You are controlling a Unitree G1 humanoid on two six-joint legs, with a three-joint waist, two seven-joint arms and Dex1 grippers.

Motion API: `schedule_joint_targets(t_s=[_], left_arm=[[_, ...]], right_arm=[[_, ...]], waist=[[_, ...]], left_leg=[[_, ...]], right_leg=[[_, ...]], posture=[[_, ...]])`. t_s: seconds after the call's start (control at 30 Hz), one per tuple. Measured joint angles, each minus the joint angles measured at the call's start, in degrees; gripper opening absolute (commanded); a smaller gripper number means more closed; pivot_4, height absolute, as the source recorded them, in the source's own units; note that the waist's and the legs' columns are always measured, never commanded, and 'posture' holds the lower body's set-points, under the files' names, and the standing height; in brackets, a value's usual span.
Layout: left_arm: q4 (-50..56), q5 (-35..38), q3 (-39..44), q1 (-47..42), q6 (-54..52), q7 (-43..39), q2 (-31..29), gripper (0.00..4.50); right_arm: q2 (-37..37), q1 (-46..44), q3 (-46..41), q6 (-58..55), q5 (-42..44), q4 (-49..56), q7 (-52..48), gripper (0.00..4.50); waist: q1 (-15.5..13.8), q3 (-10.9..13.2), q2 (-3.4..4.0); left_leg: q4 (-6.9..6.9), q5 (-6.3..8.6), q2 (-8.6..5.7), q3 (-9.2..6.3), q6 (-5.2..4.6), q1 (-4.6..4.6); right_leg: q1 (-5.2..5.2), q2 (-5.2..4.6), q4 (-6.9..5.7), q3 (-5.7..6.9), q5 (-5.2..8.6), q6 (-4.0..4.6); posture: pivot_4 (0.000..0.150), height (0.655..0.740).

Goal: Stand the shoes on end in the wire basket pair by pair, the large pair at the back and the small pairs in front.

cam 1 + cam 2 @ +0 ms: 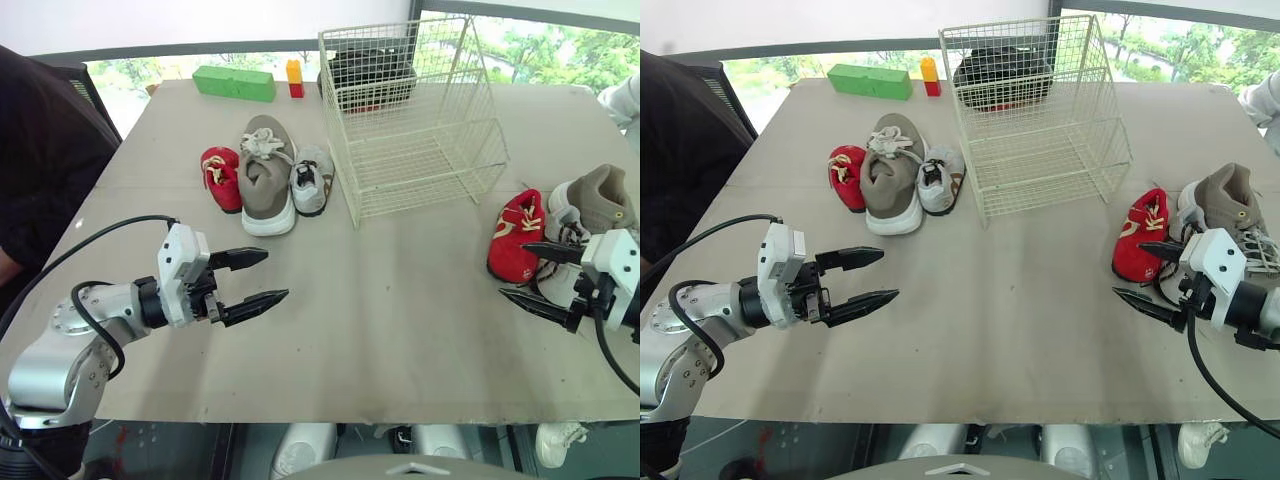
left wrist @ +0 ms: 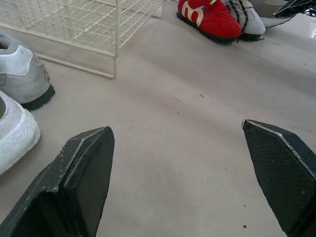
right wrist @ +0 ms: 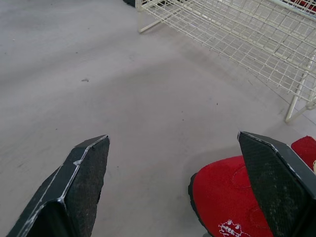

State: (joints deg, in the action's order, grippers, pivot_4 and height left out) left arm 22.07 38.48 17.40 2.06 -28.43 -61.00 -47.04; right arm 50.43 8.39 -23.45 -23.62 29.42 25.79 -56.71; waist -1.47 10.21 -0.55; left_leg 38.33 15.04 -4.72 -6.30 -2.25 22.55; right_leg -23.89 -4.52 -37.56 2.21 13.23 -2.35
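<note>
The wire basket (image 1: 415,120), a box of thin cream-coated grid, is standing at the back of the surface (image 1: 400,310), which is showing matte, beige and faintly speckled. Near the basket's left wall three shoes are lying sole-down: a small red shoe (image 1: 221,177) with cream laces, a large taupe shoe (image 1: 266,175) on a thick white sole, and a small grey shoe (image 1: 313,180). The other red shoe (image 1: 516,235) and other taupe shoe (image 1: 598,200) are sitting at the right edge. The left claw (image 1: 278,274) is hovering released over bare surface, its pointed black fingers spread. The right claw (image 1: 511,269) is gaping just beside the other red shoe. A green block (image 1: 234,83) is lying at the far edge, and windows behind are showing leafy trees.
</note>
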Motion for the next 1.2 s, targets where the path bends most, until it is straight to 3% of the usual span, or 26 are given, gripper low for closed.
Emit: schedule_joint_targets(t_s=[0.1, 0.33, 0.37, 0.43, 0.57, 0.77, 0.87, 1.1, 1.2], left_arm=[[0.33, 0.89, -0.05, -1.14, -1.39, 1.69, 0.69, 4.46], [9.37, 6.7, -1.54, -3.79, -4.46, 9.82, 5.86, 4.46], [10.47, 7.05, -1.45, -3.79, -4.44, 11.81, 7.49, 4.46], [12.07, 7.34, -1.72, -3.63, -4.21, 13.16, 8.47, 4.46], [16.16, 7.15, -1.97, -0.57, -1.04, 15.13, 11.21, 4.46], [18.0, 6.12, -2.52, 2.12, 1.19, 15.17, 11.25, 4.46], [18.45, 5.4, -2.62, 3.96, 1.85, 15.86, 11.46, 4.46], [20.29, 4.17, -2.84, 8.57, 4.13, 17.78, 12.94, 4.46], [20.35, 3.87, -2.92, 9.24, 5.14, 18.34, 13.09, 4.46]], right_arm=[[-0.21, -2.46, 1.24, -1.21, 0.04, -0.11, 1.43, 4.01], [4.55, -24.48, 12.09, -6.38, -2.49, -4.99, 2.53, 4.01], [5.06, -32.63, 16.57, -6.5, -4.28, -10.01, 0.79, 4.01], [5.49, -39.36, 20.01, -6.23, -6.39, -14.68, -0.96, 4.01], [2.19, -62.07, 35.84, 2.97, -19.7, -38.05, -10.53, 4.01], [-6.15, -76.57, 46.64, 21.31, -32.53, -66.5, -18.1, 4.01], [-9.33, -81.32, 49.33, 27.23, -36.89, -78.1, -21.22, 3.37], [-14.0, -89.67, 50.37, 32.8, -43.63, -92.06, -22.62, 0.03], [-15.48, -90.52, 49.91, 34.12, -44.93, -93.5, -23.16, 0.03]], waist=[[0.02, 0.0, 0.0], [0.87, 0.06, 0.07], [1.19, 0.1, 0.09], [1.13, 0.09, 0.06], [1.59, 0.11, 0.01], [1.79, 0.12, -0.02], [1.93, 0.13, -0.01], [2.1, 0.12, 0.01], [2.22, 0.13, 0.02]], left_leg=[[0.02, 0.07, 0.0, 0.01, -0.12, 0.0], [0.05, -0.01, 0.03, 0.25, -0.01, -0.12], [0.04, -0.04, 0.04, 0.38, 0.04, -0.08], [0.02, -0.07, 0.06, 0.42, 0.09, -0.07], [0.0, -0.04, 0.06, 0.61, 0.04, -0.04], [-0.02, -0.04, 0.05, 0.66, 0.04, 0.05], [-0.03, -0.04, 0.05, 0.71, 0.04, 0.1], [-0.07, -0.04, 0.06, 0.78, 0.07, 0.11], [-0.04, -0.04, 0.06, 0.83, 0.07, 0.11]], right_leg=[[0.01, 0.0, 0.02, -0.01, 0.0, -0.01], [-0.01, 0.02, -0.04, -0.15, -0.02, 0.0], [-0.09, 0.03, -0.08, -0.25, -0.02, 0.01], [-0.12, 0.04, -0.07, -0.27, -0.02, 0.01], [-0.18, 0.04, 0.0, -0.43, -0.04, 0.01], [-0.28, 0.04, 0.03, -0.51, -0.05, 0.01], [-0.39, 0.04, 0.01, -0.58, -0.06, 0.01], [-0.59, 0.06, -0.2, -0.7, -0.05, 0.03], [-0.61, 0.08, -0.26, -0.76, -0.1, 0.09]], posture=[[0.15, 0.74], [0.15, 0.74], [0.15, 0.74], [0.15, 0.74], [0.15, 0.74], [0.15, 0.74], [0.15, 0.74], [0.15, 0.74], [0.15, 0.74]])
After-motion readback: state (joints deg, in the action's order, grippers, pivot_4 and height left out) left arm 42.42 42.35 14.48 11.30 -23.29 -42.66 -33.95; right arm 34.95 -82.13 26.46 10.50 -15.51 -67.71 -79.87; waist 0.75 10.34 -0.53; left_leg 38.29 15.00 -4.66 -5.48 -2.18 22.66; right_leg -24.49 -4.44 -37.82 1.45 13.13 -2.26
